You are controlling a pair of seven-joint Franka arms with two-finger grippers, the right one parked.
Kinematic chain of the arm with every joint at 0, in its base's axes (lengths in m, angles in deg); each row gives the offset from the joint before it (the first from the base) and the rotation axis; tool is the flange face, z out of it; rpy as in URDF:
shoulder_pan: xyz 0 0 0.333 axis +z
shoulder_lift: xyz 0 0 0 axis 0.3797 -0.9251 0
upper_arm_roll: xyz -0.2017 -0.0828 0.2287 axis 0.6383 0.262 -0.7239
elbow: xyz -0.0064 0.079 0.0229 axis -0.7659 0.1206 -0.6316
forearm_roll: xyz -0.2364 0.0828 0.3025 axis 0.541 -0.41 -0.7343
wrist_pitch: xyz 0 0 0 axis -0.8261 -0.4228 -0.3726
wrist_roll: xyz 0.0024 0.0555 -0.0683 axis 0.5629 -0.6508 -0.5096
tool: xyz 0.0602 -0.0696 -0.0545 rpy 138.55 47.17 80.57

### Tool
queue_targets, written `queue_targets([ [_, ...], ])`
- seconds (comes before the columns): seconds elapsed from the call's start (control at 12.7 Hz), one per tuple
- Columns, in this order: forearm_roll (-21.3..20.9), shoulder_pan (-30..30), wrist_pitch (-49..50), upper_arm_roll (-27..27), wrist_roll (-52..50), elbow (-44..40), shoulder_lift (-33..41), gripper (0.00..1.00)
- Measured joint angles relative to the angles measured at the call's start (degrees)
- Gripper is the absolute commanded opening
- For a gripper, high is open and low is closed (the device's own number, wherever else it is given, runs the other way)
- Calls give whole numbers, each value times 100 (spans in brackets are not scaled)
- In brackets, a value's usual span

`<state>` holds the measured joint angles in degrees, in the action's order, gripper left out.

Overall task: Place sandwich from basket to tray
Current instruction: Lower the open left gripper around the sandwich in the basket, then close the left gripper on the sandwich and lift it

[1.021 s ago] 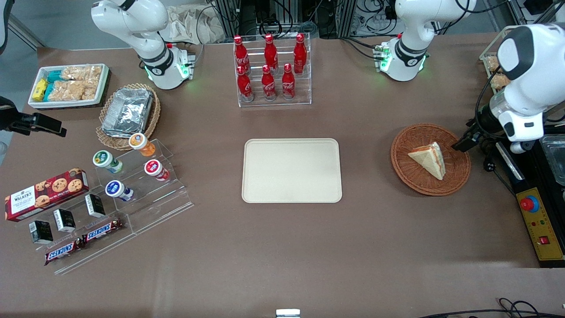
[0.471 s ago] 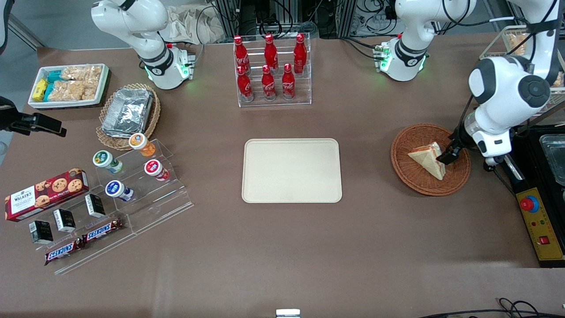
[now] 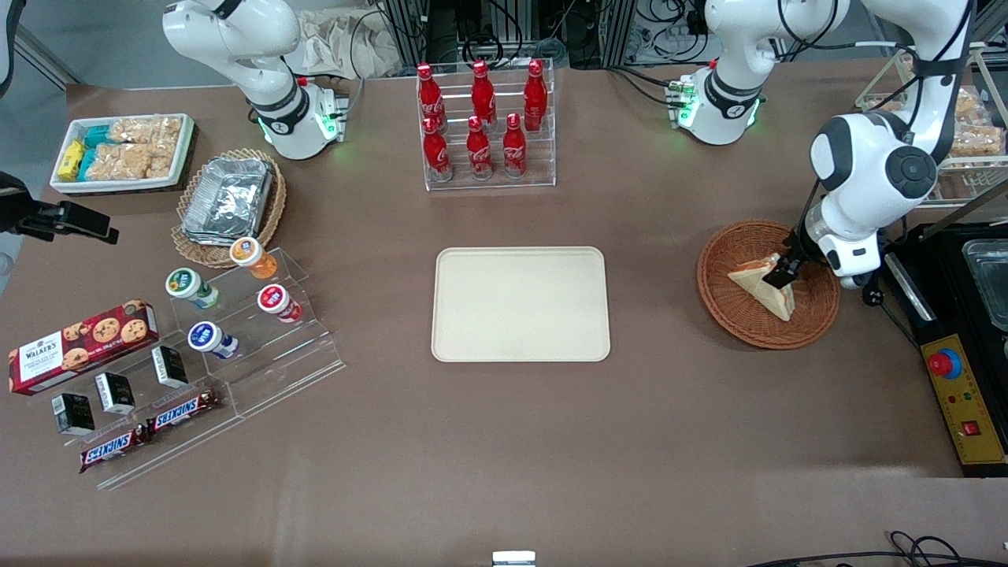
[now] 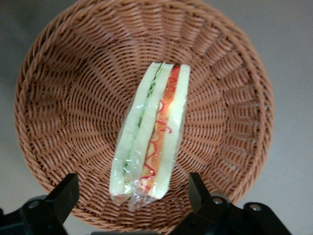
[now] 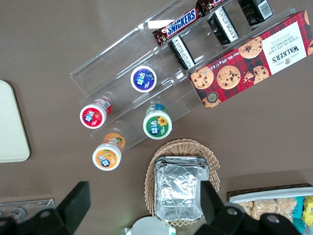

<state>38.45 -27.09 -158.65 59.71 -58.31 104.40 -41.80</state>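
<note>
My claw (image 4: 134, 203) hangs over the sandwich (image 4: 149, 134), fingers (image 4: 61, 198) spread wide, one each side of the wedge, not touching it. Nothing pinched.

Wrist cam: the sandwich lies in the basket (image 4: 58, 98) under me, filling edge up, red-orange and green layers between white bread, clear wrap bunched at the end nearest my fingers. Basket rim is cut off at the frame edge by my fingers.

Front cam (image 3: 783, 272): only one dark fingertip of mine shows, over the sandwich (image 3: 760, 287); the wrist hides the rest, so the finger spread is readable from the wrist cam only. From here the sandwich reads as a pale triangle with a thin orange edge, in the basket (image 3: 732, 244).

The tray (image 3: 520, 304) sits well apart from me, toward the parked arm's end, nothing on it.

Farther out than the tray: a clear rack of red Coca-Cola bottles (image 3: 480, 118).

Farthest from me, at the parked arm's end: clear stepped stands with small cups (image 3: 268, 298), Snickers bars (image 3: 183, 411), a Walker's cookie box (image 3: 82, 345). Right wrist cam reads the box (image 5: 254, 58) as "Walkers chocolate chip shortbread" and "Snickers" (image 5: 177, 23) clearly; cup lid print is unreadable. Foil containers (image 3: 228, 197) sit in a tan basket.
</note>
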Motion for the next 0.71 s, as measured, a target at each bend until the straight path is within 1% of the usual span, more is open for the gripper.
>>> queue_targets([
  [0.24,13,16,-276,-30,3,204,-22,100],
  [0.47,26,62,-689,-44,47,292,-307,99],
  [0.55,30,68,-780,-44,72,292,-429,74],
  [0.63,35,69,-841,-44,91,290,-520,29],
  [0.71,40,69,-880,-46,95,288,-563,0],
])
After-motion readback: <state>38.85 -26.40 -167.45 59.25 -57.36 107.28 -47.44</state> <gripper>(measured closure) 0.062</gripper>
